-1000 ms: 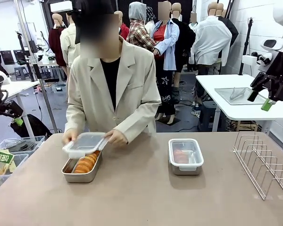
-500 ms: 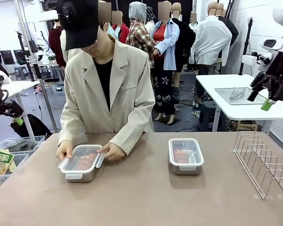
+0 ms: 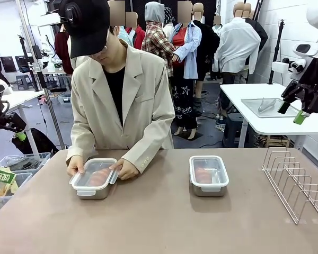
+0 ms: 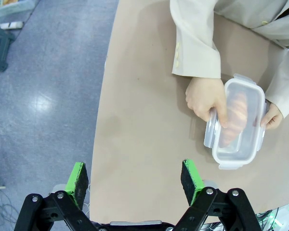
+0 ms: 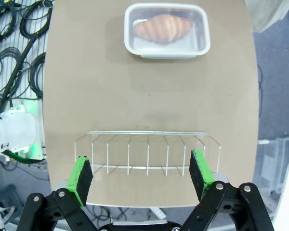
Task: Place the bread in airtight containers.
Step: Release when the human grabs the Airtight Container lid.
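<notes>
Near the tabletop's (image 3: 159,222) left far edge, the person's hands (image 3: 126,169) press a clear lid onto one tin (image 3: 94,180) with bread (image 4: 233,115) inside. The second lidded tin (image 3: 208,176) sits mid-tabletop — its roll (image 5: 164,27) is clear from the right wrist. A wire rack (image 3: 296,182) lines the right edge. The near half is bare. Left pincer (image 4: 134,177) and right pincer (image 5: 140,176) both gape empty, off the tabletop's sides.

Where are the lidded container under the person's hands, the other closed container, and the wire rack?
Container under the person's hands (image 3: 94,179): front view, on its clear lid.
Other closed container (image 3: 208,174): front view, middle of its lid.
Wire rack (image 5: 147,154): right wrist view, on a middle divider wire.
</notes>
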Available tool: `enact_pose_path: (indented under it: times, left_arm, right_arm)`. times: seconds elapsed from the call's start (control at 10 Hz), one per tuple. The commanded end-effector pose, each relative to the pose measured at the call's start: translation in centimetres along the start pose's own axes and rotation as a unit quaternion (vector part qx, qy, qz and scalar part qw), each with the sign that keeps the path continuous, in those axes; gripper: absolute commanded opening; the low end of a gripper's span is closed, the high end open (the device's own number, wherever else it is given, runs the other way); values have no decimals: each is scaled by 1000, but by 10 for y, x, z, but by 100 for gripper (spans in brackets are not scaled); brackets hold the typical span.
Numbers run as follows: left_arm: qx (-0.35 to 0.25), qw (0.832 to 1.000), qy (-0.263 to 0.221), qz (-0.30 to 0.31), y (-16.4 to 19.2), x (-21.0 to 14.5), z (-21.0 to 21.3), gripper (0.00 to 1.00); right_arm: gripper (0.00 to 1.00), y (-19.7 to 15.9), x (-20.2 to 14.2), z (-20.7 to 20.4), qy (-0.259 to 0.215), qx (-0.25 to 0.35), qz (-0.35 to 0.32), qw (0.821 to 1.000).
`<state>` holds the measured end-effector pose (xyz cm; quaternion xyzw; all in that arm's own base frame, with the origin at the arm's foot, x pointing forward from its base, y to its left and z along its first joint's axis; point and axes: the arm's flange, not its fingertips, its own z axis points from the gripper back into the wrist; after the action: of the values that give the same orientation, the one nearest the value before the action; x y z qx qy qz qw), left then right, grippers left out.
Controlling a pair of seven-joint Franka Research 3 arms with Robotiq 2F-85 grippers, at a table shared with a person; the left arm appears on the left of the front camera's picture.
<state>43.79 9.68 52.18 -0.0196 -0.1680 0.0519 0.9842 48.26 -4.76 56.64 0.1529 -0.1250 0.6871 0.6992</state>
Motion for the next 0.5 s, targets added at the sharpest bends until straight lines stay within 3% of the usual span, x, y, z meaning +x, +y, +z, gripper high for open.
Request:
enact_pose_path:
  times: [0.0,0.4]
  left_arm:
    - [4,1000,-1,1,2,0,1,100]
    - [4,1000,-1,1,2,0,1,100]
  right_arm:
    - [100,1,1,-2,4,7,-10,1000]
    - [100,1,1,-2,4,7,-10,1000]
